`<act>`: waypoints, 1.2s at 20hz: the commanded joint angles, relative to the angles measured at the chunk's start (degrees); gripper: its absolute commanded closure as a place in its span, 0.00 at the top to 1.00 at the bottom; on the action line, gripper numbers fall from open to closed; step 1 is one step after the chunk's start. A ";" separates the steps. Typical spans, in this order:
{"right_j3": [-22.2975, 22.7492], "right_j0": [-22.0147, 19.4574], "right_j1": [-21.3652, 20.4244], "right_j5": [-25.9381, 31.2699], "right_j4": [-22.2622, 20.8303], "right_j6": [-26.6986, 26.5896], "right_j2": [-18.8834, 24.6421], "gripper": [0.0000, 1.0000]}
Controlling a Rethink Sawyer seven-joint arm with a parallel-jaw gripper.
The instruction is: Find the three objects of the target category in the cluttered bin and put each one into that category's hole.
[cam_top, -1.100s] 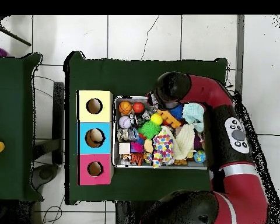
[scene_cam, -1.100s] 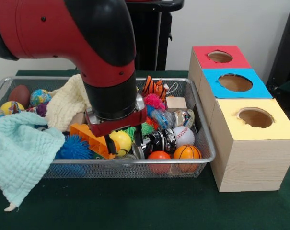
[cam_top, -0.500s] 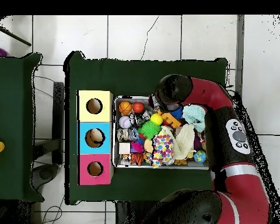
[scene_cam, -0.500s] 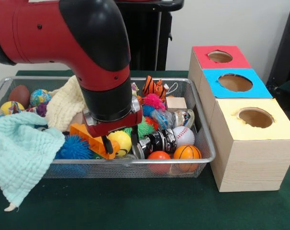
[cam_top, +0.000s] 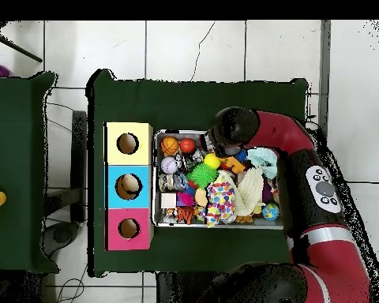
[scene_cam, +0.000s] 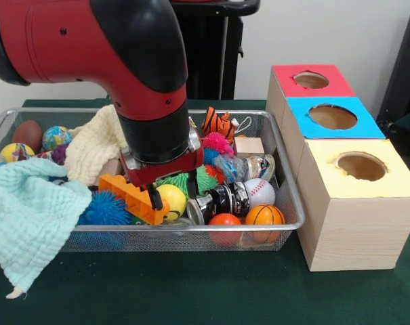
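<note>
Gripper (scene_cam: 172,196) low in the wire bin (scene_cam: 286,196), fingers spread around the yellow ball (scene_cam: 171,200).

You see two dark fingers straddling the ball in the front view, one on each side; contact is not clear, so the jaws read as open, moderately wide. An orange block (scene_cam: 132,196) lies just beside the ball at 9 o'clock. Baseball (scene_cam: 259,191), basketball (scene_cam: 264,216) and orange ball (scene_cam: 225,221) sit in the bin corner nearest the yellow box (scene_cam: 357,203). Overhead, the arm hides the gripper, but you see all three holes, the blue box (cam_top: 128,187) in the middle.
</note>
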 commanded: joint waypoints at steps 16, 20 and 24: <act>6.84 -1.46 3.68 -8.07 -4.79 -7.09 2.89 1.00; 7.69 -1.61 4.02 -9.64 -4.97 -6.62 2.98 1.00; 8.14 -1.68 4.50 -11.19 -5.17 -6.19 3.06 1.00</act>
